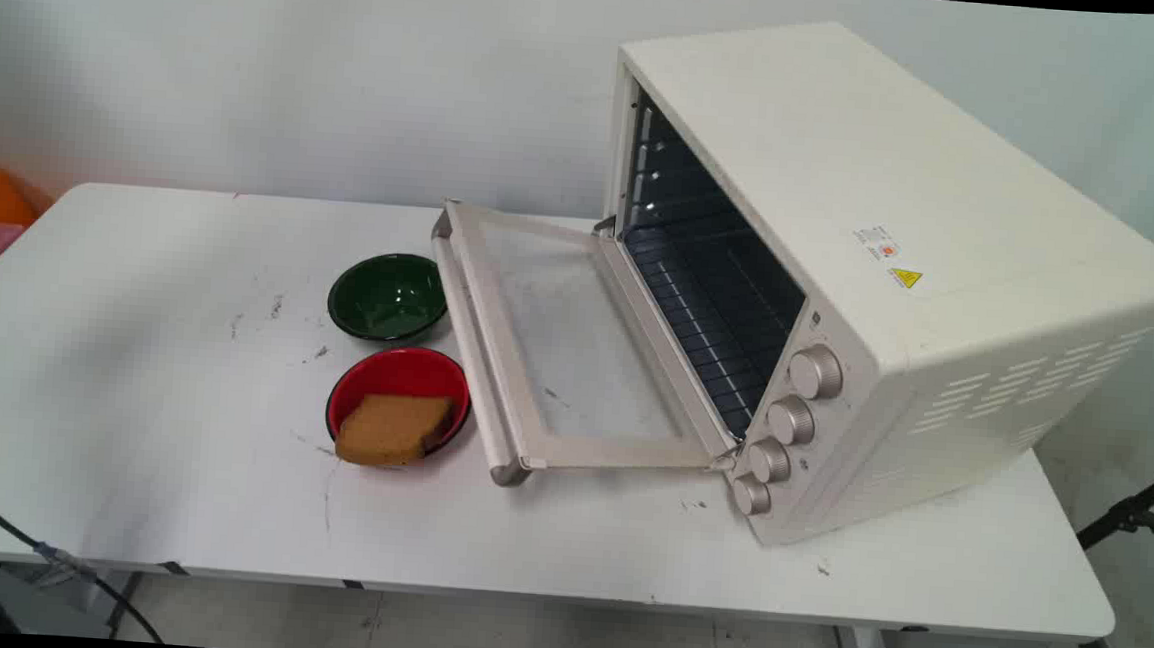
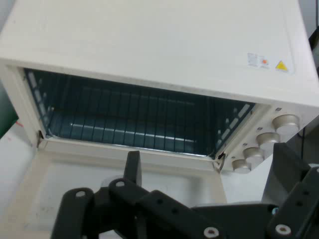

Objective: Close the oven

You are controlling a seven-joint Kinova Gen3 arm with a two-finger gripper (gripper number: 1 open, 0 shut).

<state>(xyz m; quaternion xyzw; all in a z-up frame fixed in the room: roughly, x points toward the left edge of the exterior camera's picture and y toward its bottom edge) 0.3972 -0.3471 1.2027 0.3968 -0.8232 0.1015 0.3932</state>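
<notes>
Gripper (image 2: 207, 152) raised high above table (image 1: 132, 387), fingers (image 2: 132, 167) spread wide, nothing between them. It looks down into toaster oven (image 1: 847, 160), which is on table's right half, toward far edge. Oven door (image 1: 556, 343) dropped flat toward table middle; wire rack (image 1: 708, 312) inside bare. Four knobs (image 1: 815, 372) line oven's front, near-side end. Just off door handle sits red bowl (image 1: 400, 358) with brown bread slice (image 1: 392, 428) (overhanging near rim). Green bowl (image 1: 388, 295) is empty, just behind it.

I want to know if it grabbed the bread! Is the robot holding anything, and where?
Nothing. The gripper hangs with jaws open above the oven's open door. The bread lies in the red bowl.
</notes>
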